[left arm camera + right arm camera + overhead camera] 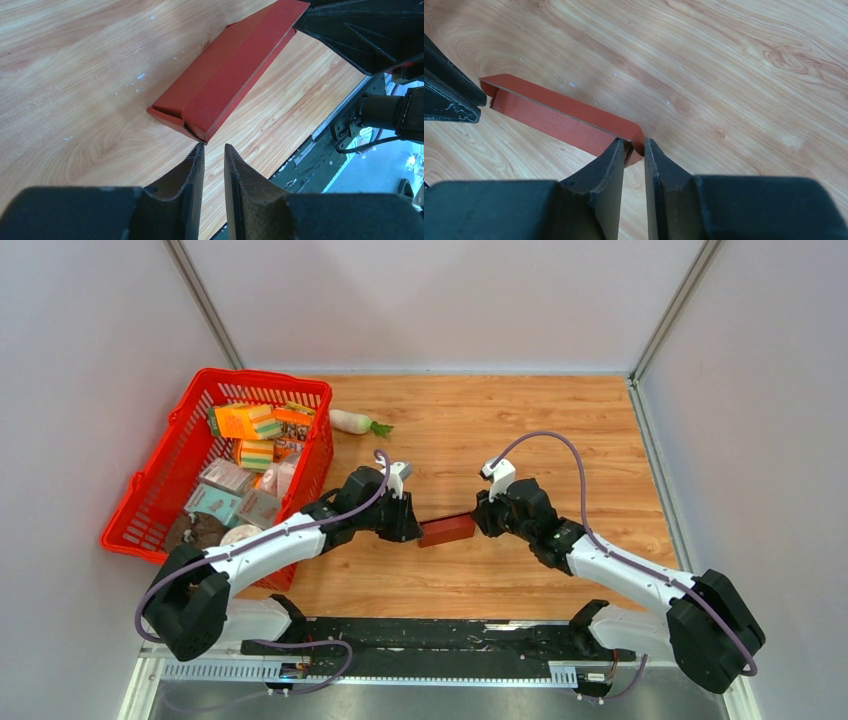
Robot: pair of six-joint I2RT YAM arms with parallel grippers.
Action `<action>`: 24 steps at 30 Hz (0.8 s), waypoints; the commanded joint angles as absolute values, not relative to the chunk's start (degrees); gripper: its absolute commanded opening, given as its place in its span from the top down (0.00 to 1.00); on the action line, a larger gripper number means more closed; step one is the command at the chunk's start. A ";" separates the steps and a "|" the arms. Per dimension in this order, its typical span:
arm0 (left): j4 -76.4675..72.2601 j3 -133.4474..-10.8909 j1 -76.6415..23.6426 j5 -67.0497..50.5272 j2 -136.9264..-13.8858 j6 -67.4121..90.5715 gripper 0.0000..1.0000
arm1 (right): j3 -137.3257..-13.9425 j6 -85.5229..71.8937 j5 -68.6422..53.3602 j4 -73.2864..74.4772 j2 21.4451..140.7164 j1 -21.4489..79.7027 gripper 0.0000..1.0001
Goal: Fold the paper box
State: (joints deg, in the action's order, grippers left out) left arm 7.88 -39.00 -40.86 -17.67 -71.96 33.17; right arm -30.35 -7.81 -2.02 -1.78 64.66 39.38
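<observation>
The paper box [447, 530] is a dark red, flattened, elongated cardboard piece held up above the wooden table between both grippers. My left gripper [412, 525] is at its left end. In the left wrist view the jaws [213, 146] stand a narrow gap apart with only wood between them, and the box's [235, 65] near corner touches the left fingertip. My right gripper [478, 515] is at the right end. In the right wrist view its jaws [632, 142] are closing on the box's [559, 112] rounded end flap.
A red mesh basket [265, 377] with orange packets [248, 422] and other boxes stands at the left, close behind the left arm. A white radish [352, 421] lies beside it. Grey walls enclose the table.
</observation>
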 commanded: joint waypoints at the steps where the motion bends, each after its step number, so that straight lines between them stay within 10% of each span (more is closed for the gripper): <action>1: 6.86 -41.22 -41.13 -18.11 -72.42 33.05 0.72 | -30.67 -6.68 -0.79 -5.62 65.21 39.20 0.77; 24: 7.21 -42.80 -41.05 -16.00 -72.68 32.43 0.58 | -31.91 -6.33 3.95 -2.99 63.02 40.69 0.94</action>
State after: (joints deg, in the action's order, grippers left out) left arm 7.88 -40.16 -40.88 -17.34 -73.08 32.86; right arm -30.35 -7.42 1.96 -2.48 65.10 39.88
